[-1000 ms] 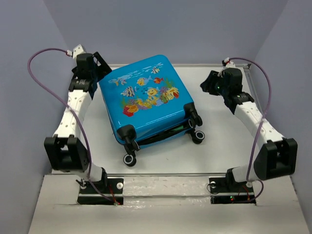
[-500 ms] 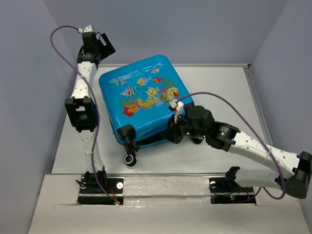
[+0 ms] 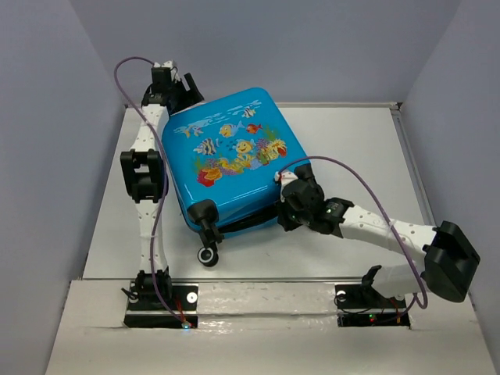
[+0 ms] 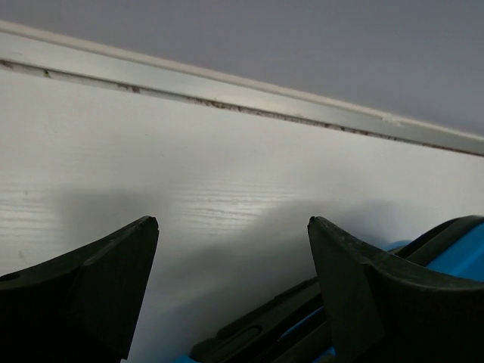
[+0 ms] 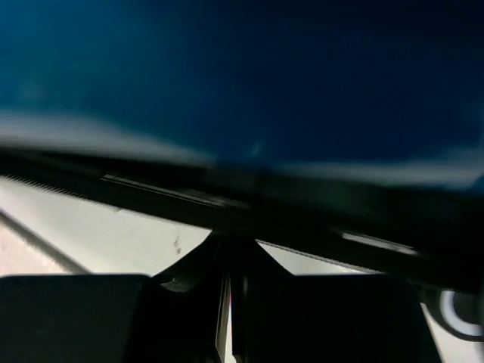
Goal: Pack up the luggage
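The luggage (image 3: 234, 156) is a bright blue hard-shell suitcase lying flat, fish print up, with its lid slightly ajar along the near edge. My left gripper (image 3: 186, 95) is open at its far left corner. In the left wrist view that gripper (image 4: 231, 227) straddles bare table, with the luggage's black-trimmed edge (image 4: 461, 253) at the lower right. My right gripper (image 3: 283, 209) is shut, pressed to the dark seam at the near right side. In the blurred right wrist view its tips (image 5: 227, 243) meet the black seam under the blue shell (image 5: 265, 83). Whether they pinch anything is hidden.
The white table (image 3: 351, 148) has a raised rail (image 4: 227, 87) along its back, and grey walls stand close on three sides. The suitcase's black-and-white wheels (image 3: 207, 255) stick out toward me, one (image 5: 463, 314) right beside my right gripper.
My right arm has swung in from the back right to the suitcase's near right edge, and its gripper has shut. My left arm has stretched out to the far left corner.
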Available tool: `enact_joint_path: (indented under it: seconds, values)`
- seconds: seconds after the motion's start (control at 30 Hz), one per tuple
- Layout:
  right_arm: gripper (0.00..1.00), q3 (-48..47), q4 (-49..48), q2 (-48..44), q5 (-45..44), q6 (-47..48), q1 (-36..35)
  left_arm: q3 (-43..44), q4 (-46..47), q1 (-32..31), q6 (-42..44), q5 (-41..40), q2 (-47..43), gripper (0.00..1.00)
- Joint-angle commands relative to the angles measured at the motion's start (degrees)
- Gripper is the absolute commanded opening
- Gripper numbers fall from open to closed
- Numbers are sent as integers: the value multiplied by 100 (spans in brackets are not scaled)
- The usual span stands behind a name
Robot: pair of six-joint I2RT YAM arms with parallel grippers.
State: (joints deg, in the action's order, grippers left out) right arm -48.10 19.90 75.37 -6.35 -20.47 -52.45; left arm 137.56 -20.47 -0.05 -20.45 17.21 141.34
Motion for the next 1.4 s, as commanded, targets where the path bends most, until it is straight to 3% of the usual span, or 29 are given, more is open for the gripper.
enact_joint_path:
  seconds: [0.0, 0.13, 0.23, 0.4, 0.5, 0.67, 0.87, 0.9, 1.0, 1.13, 1.23, 1.37]
  values:
    - [7, -50, -442, -32, -594, -133, 480, -360, -1, -258, 331, 423, -124, 92]
    - [7, -104, -925, 144, -850, -98, 884, -1194, 52, -363, 366, 310, -387, 92]
    - [7, 81, -1687, 92, -552, -124, 1262, -2037, 489, -390, 147, 72, -948, 92]
    - [7, -383, -2262, 538, 96, 96, 1754, -4409, 1641, -390, -678, -227, -2302, 91]
    - [7, -1086, -2333, 1161, 791, 52, 2132, -5947, 2490, -425, -1354, -394, -3213, 90]
    - [7, -2307, -2351, 2050, 2266, -18, 2406, -7861, 2829, -644, -1611, -1349, -4543, 88]
    - [10, -5080, -1562, 3939, 4068, -694, 2458, -9799, 3312, -1102, -2138, -2054, -6439, 83]
    - [10, -5087, -1559, 4185, 4071, -765, 2458, -9983, 3321, -1145, -2139, -2055, -6661, 83]
    - [19, -7249, -754, 5283, 5114, -1028, 2458, -10529, 3243, -1365, -2262, -2327, -7599, 83]
    - [40, -8572, -540, 6023, 5451, -1407, 2458, -10916, 3102, -1629, -2473, -2547, -8674, 82]
    - [65, -8805, -540, 6060, 5443, -1460, 2511, -11022, 2953, -1857, -2508, -2644, -9167, 83]
    - [92, -8158, -531, 5402, 5013, -1171, 2643, -10620, 2777, -1928, -2306, -2513, -9353, 88]
